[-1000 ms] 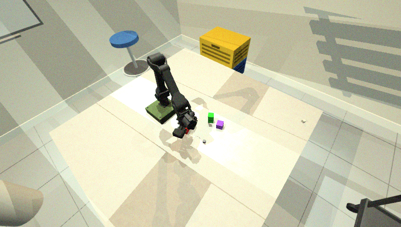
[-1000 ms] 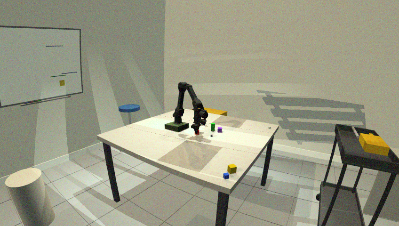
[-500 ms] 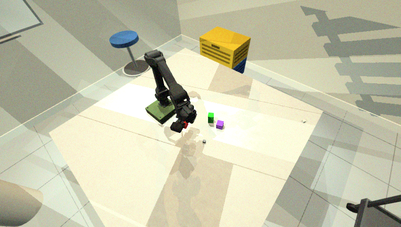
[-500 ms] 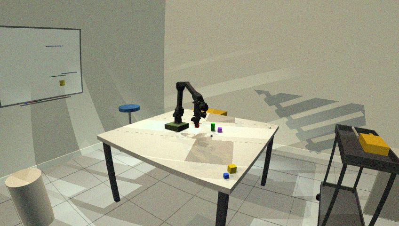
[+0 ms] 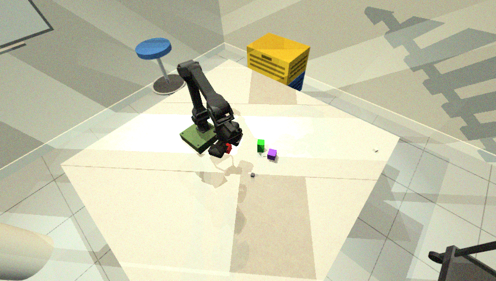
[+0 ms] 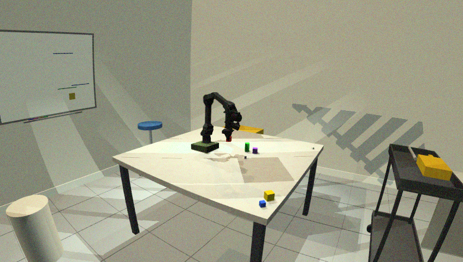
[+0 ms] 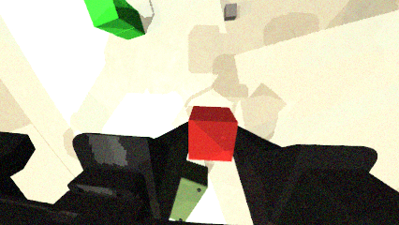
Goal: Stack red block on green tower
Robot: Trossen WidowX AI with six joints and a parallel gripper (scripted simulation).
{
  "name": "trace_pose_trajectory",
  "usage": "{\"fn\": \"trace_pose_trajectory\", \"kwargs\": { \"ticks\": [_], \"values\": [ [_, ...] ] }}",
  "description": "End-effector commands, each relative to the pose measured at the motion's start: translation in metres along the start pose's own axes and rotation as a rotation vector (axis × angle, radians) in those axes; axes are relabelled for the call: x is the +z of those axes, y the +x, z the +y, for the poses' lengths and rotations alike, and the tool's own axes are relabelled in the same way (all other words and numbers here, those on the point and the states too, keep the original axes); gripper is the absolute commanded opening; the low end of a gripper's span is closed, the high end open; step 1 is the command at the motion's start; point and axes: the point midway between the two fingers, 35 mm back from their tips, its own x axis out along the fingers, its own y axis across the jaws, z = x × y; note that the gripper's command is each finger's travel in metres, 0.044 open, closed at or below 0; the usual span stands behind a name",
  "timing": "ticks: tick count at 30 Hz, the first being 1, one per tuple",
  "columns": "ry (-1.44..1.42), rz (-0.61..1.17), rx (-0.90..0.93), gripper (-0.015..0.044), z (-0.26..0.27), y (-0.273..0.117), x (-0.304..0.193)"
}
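At the left of the top view, a blue round stool (image 5: pixel 153 48) stands on the floor beyond the pale square desk (image 5: pixel 156 208). Right of it, near the frame's centre, the black jointed robot arm (image 5: pixel 202 93) rises from its green square base plate (image 5: pixel 196 137) and bends down toward the desk. Its black parallel-jaw gripper (image 5: pixel 222 148) is closed on the small red cube-shaped block (image 5: pixel 228 148), which sits between the two fingers just right of the base plate.

In the exterior view the red block (image 6: pixel 229 138) appears raised slightly above the desk surface, pinched at the tip of the gripper (image 6: pixel 228 135), though the gap under it is too small to judge surely.

In the wrist view the red block (image 7: pixel 212 133) fills the centre of the frame, pressed between the dark fingers at lower left and lower right; the gripper (image 7: pixel 211 150) stands at a narrow-to-middling width, set by the block itself.

Further right in the top view stands the bright green upright tower (image 5: pixel 260 145), well apart from the gripper and the block. It is upright and taller than it is wide. Just beside it to the lower right is a small purple cube (image 5: pixel 272 153), near but not touching. Below and between block and tower lies a tiny grey cube (image 5: pixel 252 175). At the upper right of centre, a yellow slatted crate (image 5: pixel 277 57) sits beyond the desk's far corner.
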Motion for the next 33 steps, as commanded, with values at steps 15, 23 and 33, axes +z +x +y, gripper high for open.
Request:
{"fn": "trace_pose_trajectory", "kwargs": {
  "ticks": [15,23,33],
  "values": [
    [0.0,-0.009,-0.001,0.0,0.032,-0.007,0.046],
    [0.005,-0.013,0.003,0.0,0.065,-0.008,0.078],
    [-0.002,-0.013,0.007,0.0,0.116,-0.007,0.112]
  ]
}}
